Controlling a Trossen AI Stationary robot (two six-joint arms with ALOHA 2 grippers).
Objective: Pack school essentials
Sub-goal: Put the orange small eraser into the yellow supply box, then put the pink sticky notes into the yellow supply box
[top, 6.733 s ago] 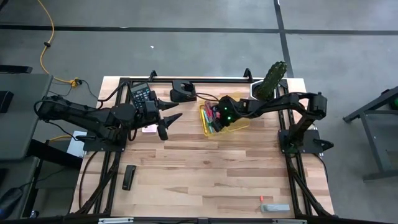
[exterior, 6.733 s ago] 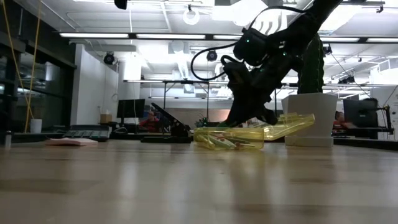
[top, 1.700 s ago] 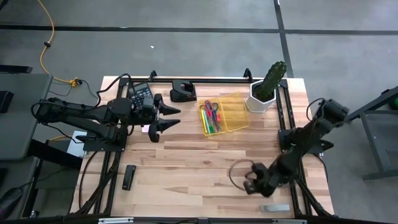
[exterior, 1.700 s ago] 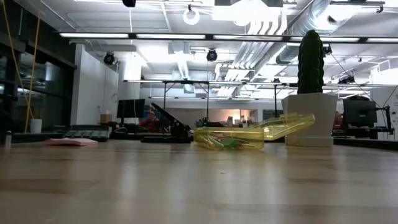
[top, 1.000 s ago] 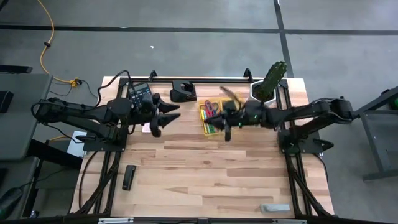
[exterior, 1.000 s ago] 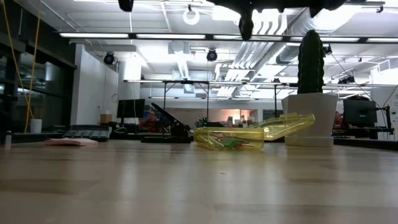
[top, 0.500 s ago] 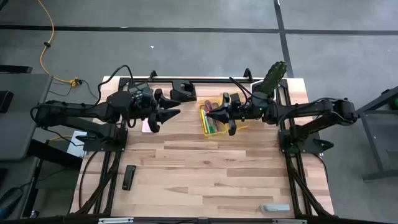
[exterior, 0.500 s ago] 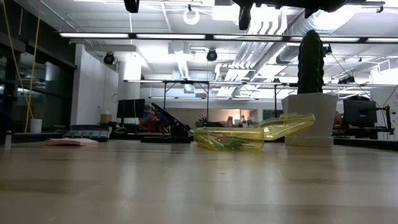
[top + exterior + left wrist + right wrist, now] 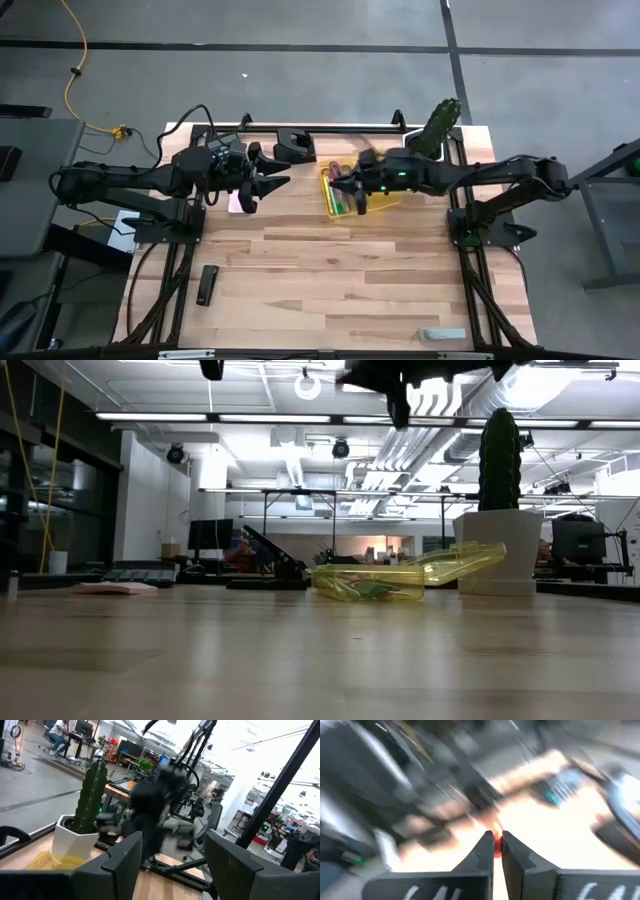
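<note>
In the low view, the yellow tray point(image 9: 400, 578) lies on the table point(image 9: 320, 660) with coloured stationery point(image 9: 340, 190) inside, beside the white cactus pot point(image 9: 497, 550). Above it hangs the right gripper point(image 9: 345, 187), fingers clenched on a small red bit point(image 9: 496, 851). The left gripper point(image 9: 262, 190) stands released above a pink pad point(image 9: 238, 203).

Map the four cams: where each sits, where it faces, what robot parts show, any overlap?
High: overhead, straight down; both arms, left gripper, right gripper over the yellow tray.
Low: table height, level; arm parts at top edge.
Left wrist: faces the cactus; own fingers.
Right wrist: blurred; own fingers shut.
Shared: cactus, tray.
</note>
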